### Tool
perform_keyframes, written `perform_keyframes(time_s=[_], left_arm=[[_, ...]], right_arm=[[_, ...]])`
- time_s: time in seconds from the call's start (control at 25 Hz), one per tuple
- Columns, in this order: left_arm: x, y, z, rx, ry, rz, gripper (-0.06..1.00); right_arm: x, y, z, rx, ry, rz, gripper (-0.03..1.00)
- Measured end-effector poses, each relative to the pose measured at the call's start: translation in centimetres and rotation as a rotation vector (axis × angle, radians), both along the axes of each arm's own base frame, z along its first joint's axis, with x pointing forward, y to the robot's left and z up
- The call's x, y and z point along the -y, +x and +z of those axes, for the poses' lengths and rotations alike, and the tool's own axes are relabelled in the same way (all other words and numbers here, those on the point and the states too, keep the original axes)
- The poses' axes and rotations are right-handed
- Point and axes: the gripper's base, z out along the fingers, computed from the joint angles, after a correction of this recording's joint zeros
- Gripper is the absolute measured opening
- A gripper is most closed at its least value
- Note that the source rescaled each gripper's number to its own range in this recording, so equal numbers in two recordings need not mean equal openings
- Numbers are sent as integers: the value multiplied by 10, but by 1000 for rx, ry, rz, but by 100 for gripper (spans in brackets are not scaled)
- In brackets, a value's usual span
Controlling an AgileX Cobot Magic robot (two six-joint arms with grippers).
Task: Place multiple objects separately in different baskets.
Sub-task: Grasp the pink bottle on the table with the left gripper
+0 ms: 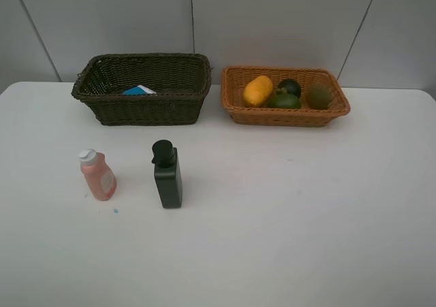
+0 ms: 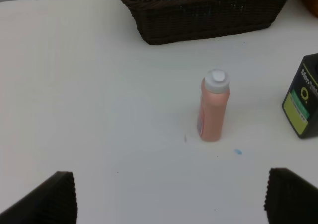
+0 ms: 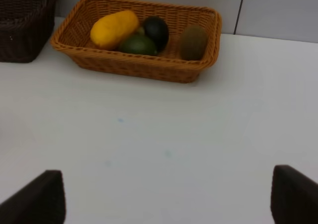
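The white table (image 1: 286, 218) fills most of the exterior view. In the upper left of that frame sits the dark brown-green basket (image 1: 143, 106), the deeper of the two. Just to its right, apart from it, is the shallower orange-tan basket (image 1: 286, 116).

The left gripper (image 2: 171, 199) has its jaws spread wide with nothing between them, and the right gripper (image 3: 164, 196) is also wide open and empty.

The black pump bottle (image 1: 167, 176) stands upright on the table at left centre of the exterior frame. The pink bottle (image 1: 99, 176) stands to its left, apart from it.

The orange-tan basket holds the mango (image 1: 257, 90) at its left end and the kiwi (image 1: 319, 96) at its right. Between them, the lime (image 1: 285, 101) lies in front of the mangosteen (image 1: 290, 86). A small blue and white item (image 1: 139, 90) lies in the dark basket.
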Motion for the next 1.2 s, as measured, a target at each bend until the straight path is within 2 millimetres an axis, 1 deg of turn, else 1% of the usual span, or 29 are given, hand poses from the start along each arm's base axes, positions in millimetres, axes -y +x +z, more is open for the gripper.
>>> perform_keyframes(time_s=[1.2], left_arm=[[1,0,0,0,-9,-6,100]], right_arm=[[0,0,0,0,0,-1,100]])
